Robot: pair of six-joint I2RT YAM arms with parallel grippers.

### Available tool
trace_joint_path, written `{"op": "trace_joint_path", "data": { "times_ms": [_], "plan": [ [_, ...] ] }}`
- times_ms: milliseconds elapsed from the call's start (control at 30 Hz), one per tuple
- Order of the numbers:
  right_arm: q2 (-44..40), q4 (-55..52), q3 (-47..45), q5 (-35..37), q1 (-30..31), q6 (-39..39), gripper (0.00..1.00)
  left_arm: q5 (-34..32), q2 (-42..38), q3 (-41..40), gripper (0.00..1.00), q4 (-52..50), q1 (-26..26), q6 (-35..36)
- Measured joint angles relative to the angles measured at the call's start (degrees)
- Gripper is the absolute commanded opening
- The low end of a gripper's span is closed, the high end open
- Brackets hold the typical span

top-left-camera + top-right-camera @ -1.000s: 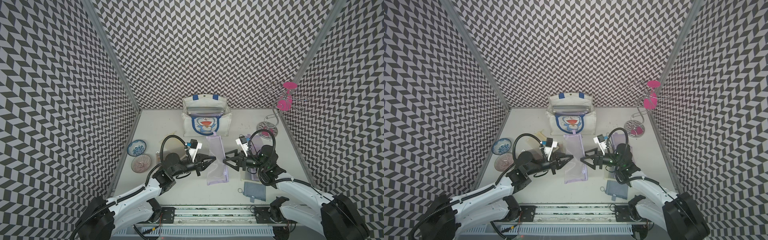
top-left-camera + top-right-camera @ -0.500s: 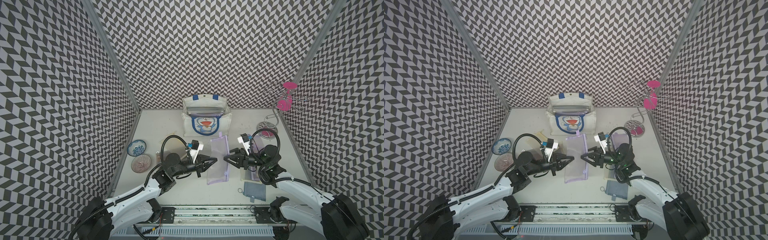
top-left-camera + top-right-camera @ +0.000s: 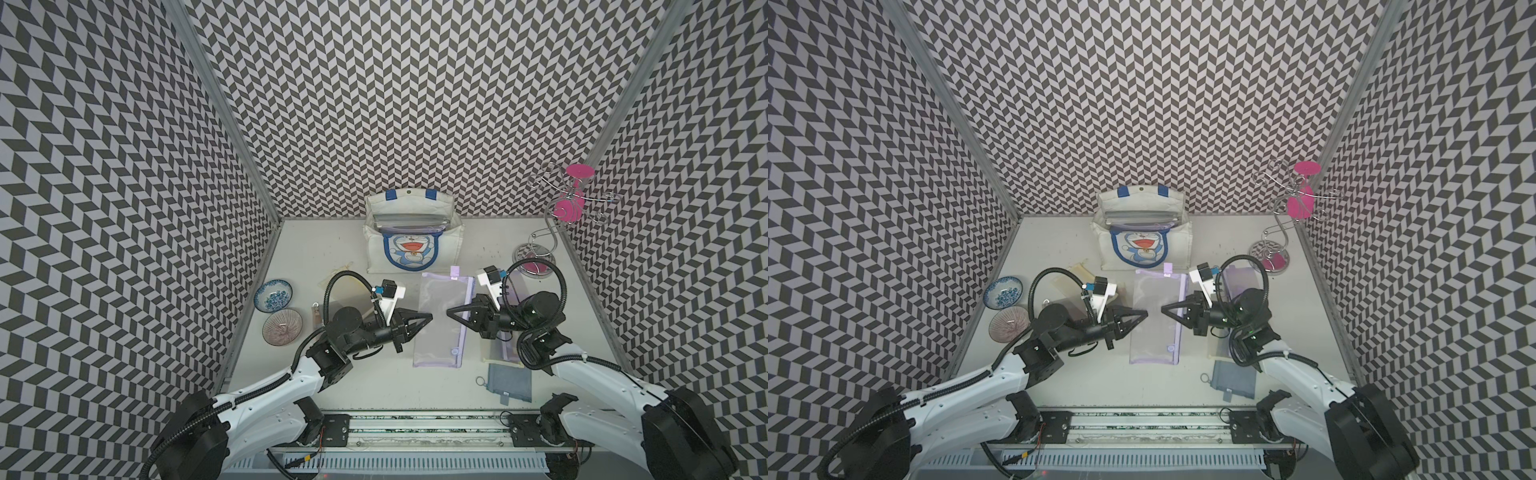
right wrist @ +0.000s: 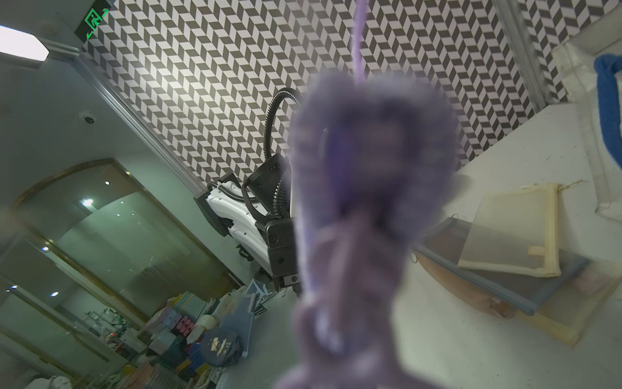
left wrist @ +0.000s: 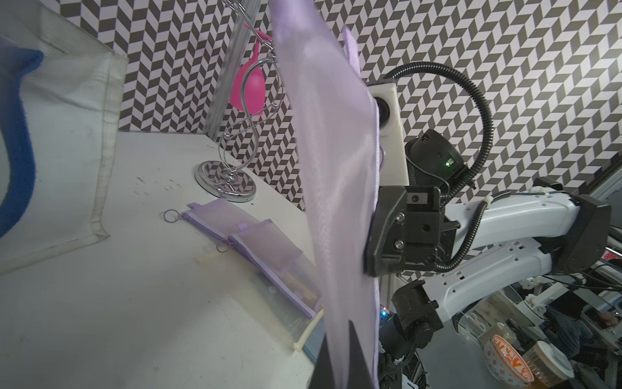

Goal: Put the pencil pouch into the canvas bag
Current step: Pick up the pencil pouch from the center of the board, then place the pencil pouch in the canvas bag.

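**Two arms gripping pencil pouch short of canvas bag**

The left end effector (image 3: 430, 318), jaws narrow, is pinching one long edge of the lilac mesh pencil pouch (image 3: 441, 332). The pouch is stretching flat between both tips above the bench (image 3: 374, 386). The right end effector (image 3: 449, 311) is clamping it tight, and the canvas bag (image 3: 451, 249) is standing just beyond both tips.

- both top views: bright, even light; corners darken.
- left wrist view: sharp, edges bent.
- right wrist view: pencil pouch (image 4: 367, 202) badly out of focus; ceiling lamp (image 4: 20, 47) glares.

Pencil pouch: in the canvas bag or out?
Out. The pencil pouch hangs above the table, in front of the canvas bag, not in its mouth.
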Motion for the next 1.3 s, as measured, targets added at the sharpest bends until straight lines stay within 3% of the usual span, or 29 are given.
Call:
{"op": "trace_joint_path", "data": {
  "times_ms": [133, 233, 300, 600, 967, 1067, 1300],
  "plan": [
    [1.6, -8.3, 4.3, 3.0, 0.0, -5.1, 0.00, -3.7, 0.4, 0.0, 0.70, -1.4, 0.7, -0.3],
    [3.5, -17.8, 11.6, 7.1, 0.1, -11.3, 0.00, -7.0, 0.4, 0.0, 0.89, -4.0, 1.5, -0.9],
    [5.3, -24.3, 17.8, 10.6, 0.1, -16.3, 0.00, -9.9, 0.4, 0.0, 0.96, -6.8, 2.1, -1.1],
    [21.8, -47.0, 54.0, 27.8, 0.7, -37.0, 0.00, -20.0, 0.4, 2.1, 0.99, -20.7, 2.6, -0.2],
    [47.1, -61.5, 91.9, 47.8, 3.6, -56.8, 0.00, -21.9, -2.4, -0.9, 0.99, -20.6, 2.7, -0.9],
    [51.6, -64.1, 97.3, 52.0, 3.7, -62.6, 0.00, -21.7, -2.5, -1.4, 0.99, -20.0, 3.3, -0.9],
    [54.1, -65.7, 95.8, 58.4, 3.7, -74.3, 0.00, -20.1, -2.4, -2.0, 0.98, -17.6, 5.6, -0.9]
  ]
}}
